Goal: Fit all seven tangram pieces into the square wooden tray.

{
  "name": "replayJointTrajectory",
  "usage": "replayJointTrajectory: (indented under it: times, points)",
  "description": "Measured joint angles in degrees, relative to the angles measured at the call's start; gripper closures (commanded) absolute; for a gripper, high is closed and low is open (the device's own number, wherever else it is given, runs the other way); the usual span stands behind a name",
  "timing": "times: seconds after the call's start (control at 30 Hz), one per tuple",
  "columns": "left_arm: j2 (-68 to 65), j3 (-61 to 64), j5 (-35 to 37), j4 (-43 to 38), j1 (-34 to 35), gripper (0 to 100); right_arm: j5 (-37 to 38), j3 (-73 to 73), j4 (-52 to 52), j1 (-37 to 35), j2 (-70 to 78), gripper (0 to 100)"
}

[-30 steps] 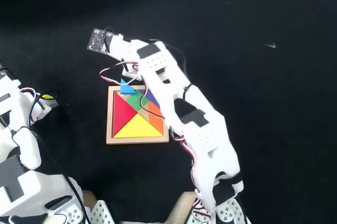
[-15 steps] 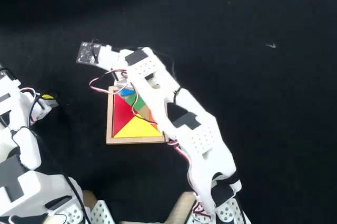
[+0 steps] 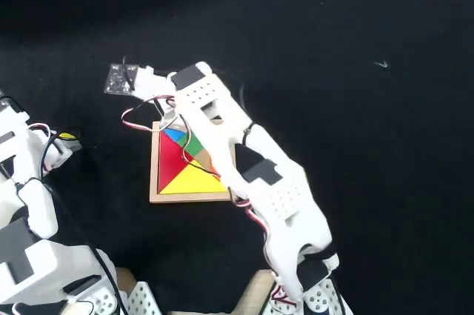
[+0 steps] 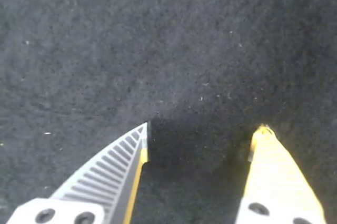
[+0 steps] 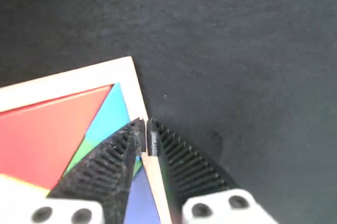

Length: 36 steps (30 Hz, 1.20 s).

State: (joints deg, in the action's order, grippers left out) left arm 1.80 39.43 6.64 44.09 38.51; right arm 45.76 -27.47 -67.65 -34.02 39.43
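Now: right hand closed, fingertips pressed together, gripping nothing. Tips sit over rim of square wooden tray, at its corner. Light blue triangle just beside tips, inside tray; red triangle further in, green piece and dark blue piece under fingers. Left hand open, fingers well apart, bare black counter beneath.
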Motion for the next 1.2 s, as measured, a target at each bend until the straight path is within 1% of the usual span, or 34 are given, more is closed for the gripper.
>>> replayJointTrajectory:
  times: [0.13,0.3,0.4,0.63,0.73,0.8,0.87,0.93,1.03,1.2]
  points:
    - [0.0,0.0,0.0,0.0,0.0,70,0.0,0.4,-0.1,0.0,-2.4,98.8]
    - [0.0,0.0,0.0,0.0,0.0,70,-0.2,5.8,6.3,0.0,-2.4,98.8]
    - [0.0,0.0,0.0,0.0,0.0,70,-0.2,7.7,8.3,0.0,-2.4,98.7]
    - [0.0,0.0,0.0,0.0,0.0,70,-0.2,9.5,8.7,-0.9,-2.4,98.8]
    - [0.0,0.0,0.0,0.0,0.0,70,-0.2,9.5,7.4,-0.8,-2.9,98.8]
    - [0.0,0.0,0.0,0.0,0.0,70,-1.2,9.5,7.1,-0.8,-4.1,98.8]
    - [0.0,0.0,0.0,0.0,-0.1,70,-4.0,9.5,7.3,-1.3,-5.0,98.8]
    - [0.0,0.0,0.0,0.0,-0.6,70,-5.9,9.8,9.8,-3.0,-5.0,98.8]
    - [0.0,0.0,-0.1,0.0,-0.7,70,-6.0,12.5,14.2,-4.9,-5.1,98.8]
    - [0.0,0.0,0.0,0.0,-0.7,70,-3.7,13.7,15.5,-4.7,-3.2,98.8]
